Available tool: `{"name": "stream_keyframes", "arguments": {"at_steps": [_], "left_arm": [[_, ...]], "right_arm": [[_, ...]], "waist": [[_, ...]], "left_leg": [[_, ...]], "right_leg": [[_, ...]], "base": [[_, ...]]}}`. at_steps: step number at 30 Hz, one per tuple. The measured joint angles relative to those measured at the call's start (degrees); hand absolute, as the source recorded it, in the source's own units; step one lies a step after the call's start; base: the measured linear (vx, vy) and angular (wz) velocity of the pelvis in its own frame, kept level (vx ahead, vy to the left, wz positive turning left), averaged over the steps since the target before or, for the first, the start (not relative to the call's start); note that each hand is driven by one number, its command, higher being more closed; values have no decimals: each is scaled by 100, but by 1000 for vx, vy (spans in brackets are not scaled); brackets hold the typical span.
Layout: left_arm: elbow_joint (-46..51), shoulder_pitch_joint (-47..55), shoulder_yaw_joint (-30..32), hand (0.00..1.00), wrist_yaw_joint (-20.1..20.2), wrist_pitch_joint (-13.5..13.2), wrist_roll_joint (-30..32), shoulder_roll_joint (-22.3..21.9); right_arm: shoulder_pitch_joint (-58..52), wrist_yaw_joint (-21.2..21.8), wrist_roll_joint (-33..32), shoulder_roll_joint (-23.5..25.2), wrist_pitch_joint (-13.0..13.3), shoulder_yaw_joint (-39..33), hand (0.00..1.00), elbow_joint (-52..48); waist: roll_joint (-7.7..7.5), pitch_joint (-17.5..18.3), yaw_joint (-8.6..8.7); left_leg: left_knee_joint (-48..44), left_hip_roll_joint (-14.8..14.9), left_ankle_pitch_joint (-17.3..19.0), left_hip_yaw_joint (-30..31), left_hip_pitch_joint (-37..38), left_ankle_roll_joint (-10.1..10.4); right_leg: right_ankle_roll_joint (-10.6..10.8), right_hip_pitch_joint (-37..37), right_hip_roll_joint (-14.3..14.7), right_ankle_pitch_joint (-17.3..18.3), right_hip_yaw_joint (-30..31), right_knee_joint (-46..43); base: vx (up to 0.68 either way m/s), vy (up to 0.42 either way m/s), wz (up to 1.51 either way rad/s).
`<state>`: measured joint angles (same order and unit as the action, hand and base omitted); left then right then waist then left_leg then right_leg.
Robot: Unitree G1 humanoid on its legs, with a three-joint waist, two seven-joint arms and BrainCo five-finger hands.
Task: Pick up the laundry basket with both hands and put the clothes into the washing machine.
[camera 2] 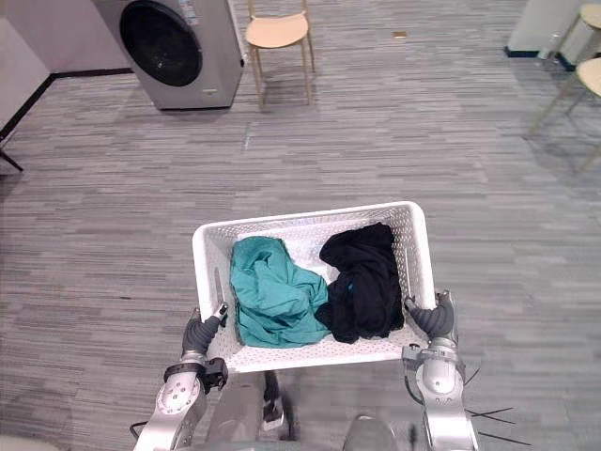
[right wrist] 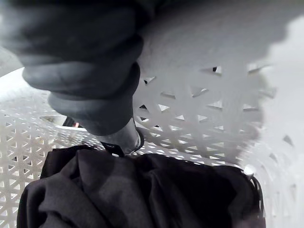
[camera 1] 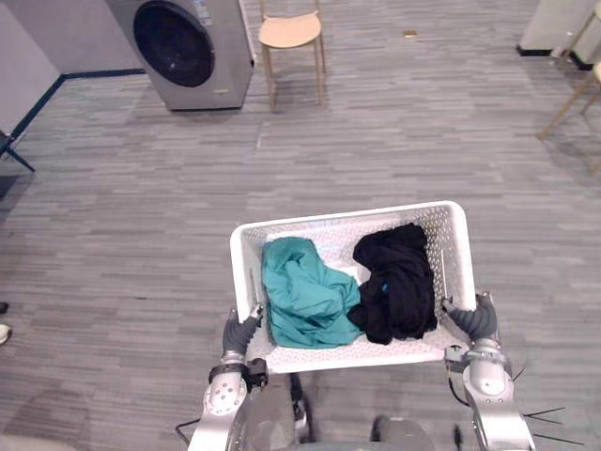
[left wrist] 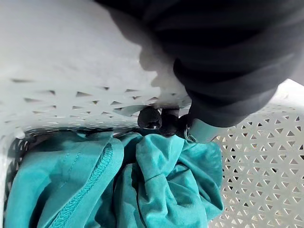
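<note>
I hold a white perforated laundry basket (camera 1: pixel 338 222) off the floor, close in front of me. My left hand (camera 1: pixel 240 333) grips its left side, its dark fingertips (left wrist: pixel 159 121) hooked over the rim. My right hand (camera 1: pixel 475 320) grips the right side, one finger (right wrist: pixel 126 138) curled over the rim there. A crumpled teal garment (camera 1: pixel 305 293) lies in the left half and a black garment (camera 1: pixel 399 282) in the right half. The grey washing machine (camera 1: pixel 184 47), with its dark round door, stands on the floor far ahead to the left.
A light wooden chair (camera 1: pixel 291 34) stands just right of the washing machine. Another chair (camera 1: pixel 580 92) and a white cabinet (camera 1: pixel 556 24) are at the far right. Grey plank floor lies between me and the machine.
</note>
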<state>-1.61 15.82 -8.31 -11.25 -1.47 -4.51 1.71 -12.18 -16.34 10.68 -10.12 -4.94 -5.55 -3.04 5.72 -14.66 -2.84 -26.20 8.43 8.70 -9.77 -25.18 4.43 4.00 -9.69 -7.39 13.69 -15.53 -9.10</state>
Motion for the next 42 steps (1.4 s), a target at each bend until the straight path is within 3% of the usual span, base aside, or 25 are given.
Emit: {"name": "stream_keyframes", "arguments": {"at_steps": [1, 2, 3, 5, 7, 9, 13, 15, 18, 19, 20, 21, 22, 24, 25, 26, 27, 29, 33, 34, 35, 36, 38, 40, 42], "left_arm": [[29, 18, 3, 100, -3, 1, 1, 1], [42, -9, 16, 100, -20, 26, 1, 89], [53, -117, 35, 100, -30, 138, 15, 108], [55, -70, 69, 100, -40, 175, 11, 94], [61, 57, 48, 100, -48, 152, -2, 120], [53, -11, 30, 100, -56, 200, 12, 253], [54, 137, 20, 100, -129, 188, -7, 458], [-31, -30, -53, 100, -123, 152, -19, 577], [-310, -186, -68, 100, -114, 153, 7, 617], [-405, -168, -144, 100, -112, 156, 17, 618], [-464, -172, -178, 100, -111, 159, 20, 583], [-519, -170, -228, 100, -103, 167, 44, 388], [-531, -192, -228, 100, -102, 165, 59, 355], [-632, -358, -215, 100, -114, 167, 60, 310], [-651, -338, -220, 100, -112, 167, 57, 258], [-658, -270, -220, 100, -113, 160, 46, 223], [-627, -219, -215, 100, -118, 145, 13, 199], [-613, -163, -206, 100, -122, 90, -107, 210], [-546, -48, -159, 100, -116, 0, -168, 178], [-542, -25, -72, 100, -104, 2, -164, 136], [-542, -19, -59, 100, -101, 5, -162, 127], [-517, 47, -55, 100, -77, 10, -142, 117], [-461, -9, -26, 100, -56, 138, -96, 155], [-454, -36, -23, 100, -42, 229, -31, 119], [-446, 126, -22, 100, -41, 228, -32, 126]], "right_arm": [[52, -21, -1, -8, 4, 31, 100, 65], [215, -67, -12, 14, 1, 111, 100, 334], [313, -79, -12, -34, 0, 133, 100, 490], [401, -3, 0, -46, -3, 135, 100, 517], [446, 31, 132, 45, 4, 120, 100, 615], [396, 16, 139, 196, 2, 101, 100, 717], [340, 29, 169, 298, 4, 234, 100, 786], [347, 27, 166, 279, 15, 206, 100, 787], [265, 26, 172, 311, 6, 207, 100, 838], [167, 25, 178, 273, 0, 199, 100, 844], [123, 25, 178, 238, -7, 180, 100, 861], [73, 38, 179, 142, -20, 107, 100, 861], [95, 48, 179, 103, -22, 78, 100, 861], [176, 50, 182, 91, -22, 16, 100, 860], [181, 51, 184, 65, -25, 33, 100, 848], [177, 51, 186, 34, -27, 64, 100, 835], [172, 21, 185, 40, -30, 80, 100, 790], [170, 10, 180, 36, -30, 101, 100, 643], [370, 18, 176, -43, -28, 140, 100, 667], [430, 15, 170, -75, -28, 210, 100, 763], [433, 14, 169, -79, -27, 221, 100, 791], [451, 13, 167, -95, -27, 245, 100, 906], [523, -1, 165, -51, -30, 259, 100, 1144], [630, 33, 172, -98, -30, 248, 100, 1296], [694, 61, 227, -27, -26, 259, 100, 1430]], "waist": [[-10, -6, -17], [-179, 17, -93], [-288, 32, -66], [-396, 18, -135], [-562, 28, -119], [-708, 12, -27], [-647, 36, 192], [-638, 33, 274], [-757, 77, 489], [-799, 112, 557], [-692, 166, 606], [-341, 341, 574], [-229, 377, 553], [-74, 376, 546], [6, 328, 519], [50, 295, 495], [85, 280, 458], [6, 228, 273], [-68, 209, -4], [-66, 205, 0], [-66, 206, 0], [-52, 235, -28], [-366, 395, -52], [-411, 384, -133], [-404, 381, -124]], "left_leg": [[512, -61, -557, 54, 10, -41], [389, -300, -947, -22, 88, -607], [-170, -434, -620, -35, -101, -1122], [-908, -519, -9, -177, -105, -1342], [-826, -794, 674, -309, 531, -1361], [-660, -1049, 988, -324, 1225, -1394], [706, -1085, 1044, -298, 2836, -1310], [1197, -1047, 1126, -284, 3368, -1109], [1608, -1102, 1317, -58, 4062, -760], [1717, -1171, 1427, 163, 4469, -579], [1767, -1128, 1428, 234, 4621, -576], [1654, -815, 1392, 356, 4669, -518], [1478, -720, 1354, 392, 4636, -453], [6, -469, 805, 487, 4184, 77], [-1398, -256, -434, 463, 3677, 374], [-2248, -90, -972, 467, 3378, 590], [-3684, 257, -534, 326, 2704, 371], [-4260, 379, 76, 13, 1916, -130], [-1957, 94, 516, -288, 684, -353], [-391, -39, 269, -278, 569, -72], [-38, -59, 161, -272, 575, 14], [768, -81, -663, -339, 610, 73], [278, -467, -578, -525, 527, -648], [-463, -537, -256, -642, 425, -937], [-287, -682, 301, -686, 1004, -823]], "right_leg": [[117, -147, -29, 56, 44, 142], [256, -428, -162, 51, 367, 352], [286, -545, -281, -206, 540, 414], [529, -537, -506, -396, 700, -152], [757, 296, -939, -782, 1131, -2537], [379, 1480, -1132, -868, 1401, -5376], [-46, 2741, -972, -118, 453, -5394], [-135, 3399, -690, -20, -37, -3711], [-45, 3527, -165, -1231, -86, -247], [-450, 3544, -98, -1731, 158, -76], [-624, 3549, -31, -2196, 205, -238], [-720, 3692, 112, -2470, 155, -722], [-783, 3802, 172, -2301, 131, -1041], [-846, 3781, 288, -1493, 38, -1862], [-810, 3298, 412, -1134, 36, -1829], [-810, 2940, 508, -1013, 54, -1657], [-822, 2373, 659, -824, 64, -1396], [-817, 1601, 733, -599, 292, -975], [-539, 563, 533, -434, 758, -76], [-286, 201, 379, -281, 822, 155], [-226, 115, 347, -244, 834, 211], [-43, -246, 305, -126, 870, 440], [287, -585, -139, -283, 874, 707], [545, -541, -345, -496, 940, 163], [807, 55, -569, -648, 1118, -1706]], "base": [[673, 289, -7], [702, 300, 10], [717, 307, 17], [720, 343, 4], [721, 336, -13], [658, 201, 15], [594, 102, -14], [510, 1, -5], [720, -99, 25], [871, -163, 42], [801, -160, 20], [668, -124, -8], [827, -176, -26], [844, -221, -17], [736, -183, -7], [689, -100, -13], [526, -45, -15], [685, -17, -42], [621, 136, -55], [452, 178, -32], [598, 255, -28], [719, 294, -17], [888, 366, 10], [691, 316, 14], [571, 318, -8]]}}
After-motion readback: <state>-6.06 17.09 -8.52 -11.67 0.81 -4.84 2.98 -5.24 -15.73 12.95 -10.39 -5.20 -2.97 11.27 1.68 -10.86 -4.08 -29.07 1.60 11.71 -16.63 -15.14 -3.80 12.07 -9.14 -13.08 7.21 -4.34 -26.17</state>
